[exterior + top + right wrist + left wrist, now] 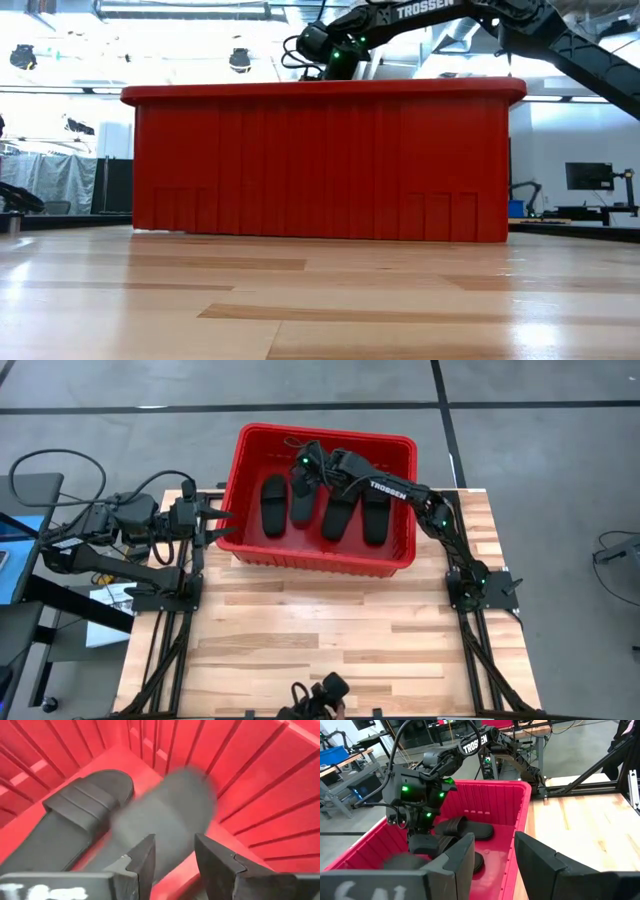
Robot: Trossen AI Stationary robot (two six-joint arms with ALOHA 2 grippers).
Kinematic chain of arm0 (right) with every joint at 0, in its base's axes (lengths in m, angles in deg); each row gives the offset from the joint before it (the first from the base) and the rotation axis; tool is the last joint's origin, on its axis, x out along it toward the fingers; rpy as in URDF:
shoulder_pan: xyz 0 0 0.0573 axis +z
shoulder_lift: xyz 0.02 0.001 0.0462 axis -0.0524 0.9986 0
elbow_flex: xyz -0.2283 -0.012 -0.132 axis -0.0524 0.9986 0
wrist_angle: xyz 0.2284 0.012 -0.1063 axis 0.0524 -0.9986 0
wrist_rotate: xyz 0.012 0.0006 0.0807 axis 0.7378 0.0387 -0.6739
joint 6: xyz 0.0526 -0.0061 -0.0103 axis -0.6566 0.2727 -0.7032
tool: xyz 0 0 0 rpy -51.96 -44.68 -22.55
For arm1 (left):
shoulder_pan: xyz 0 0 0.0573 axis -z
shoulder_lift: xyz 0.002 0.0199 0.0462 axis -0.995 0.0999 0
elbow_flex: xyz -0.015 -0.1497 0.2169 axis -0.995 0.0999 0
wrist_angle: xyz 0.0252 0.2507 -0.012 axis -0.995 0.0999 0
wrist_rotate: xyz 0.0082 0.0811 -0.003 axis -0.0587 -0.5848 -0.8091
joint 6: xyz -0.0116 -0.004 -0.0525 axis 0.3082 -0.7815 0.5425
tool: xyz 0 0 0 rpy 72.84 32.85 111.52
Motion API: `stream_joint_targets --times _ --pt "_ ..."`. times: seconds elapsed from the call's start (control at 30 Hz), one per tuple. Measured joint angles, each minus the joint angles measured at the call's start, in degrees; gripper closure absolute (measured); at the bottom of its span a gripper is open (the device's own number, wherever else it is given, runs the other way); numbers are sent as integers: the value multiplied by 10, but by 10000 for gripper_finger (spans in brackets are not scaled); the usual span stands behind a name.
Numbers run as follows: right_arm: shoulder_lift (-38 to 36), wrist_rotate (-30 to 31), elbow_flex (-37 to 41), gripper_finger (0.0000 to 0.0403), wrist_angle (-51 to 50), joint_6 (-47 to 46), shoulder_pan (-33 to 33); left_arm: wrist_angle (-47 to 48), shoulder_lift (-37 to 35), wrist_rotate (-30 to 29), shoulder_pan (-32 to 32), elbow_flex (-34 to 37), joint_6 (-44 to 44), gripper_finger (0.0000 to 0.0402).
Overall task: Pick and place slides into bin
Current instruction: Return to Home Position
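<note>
Wooden table (330, 630), far edge: the bin (320, 556) holds all four slides (335, 510). We see the right gripper (175, 845) at about rim height, fingers apart, empty (left gripper (494, 840), apart too, waits beside the bin's left wall); retracting carelessly could clip the rim.

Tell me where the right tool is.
High view: the right tool hovers open over the far side of the red bin, above the slides; the left tool waits outside its left wall.
</note>
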Motion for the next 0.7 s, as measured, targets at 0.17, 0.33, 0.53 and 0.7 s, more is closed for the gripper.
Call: stream_joint_targets --times 0.17,0.33,0.53,0.7 --pt "0 -6 0 274 0 0 1 0 0 0 0 0 0 269" --pt "0 -12 0 274 -1 0 3 0 0 0 0 0 0 269" --pt "0 -11 0 274 -1 6 18 0 0 0 0 0 4 269" --pt "-6 -13 -14 289 3 47 53 1 0 -9 0 0 4 269"
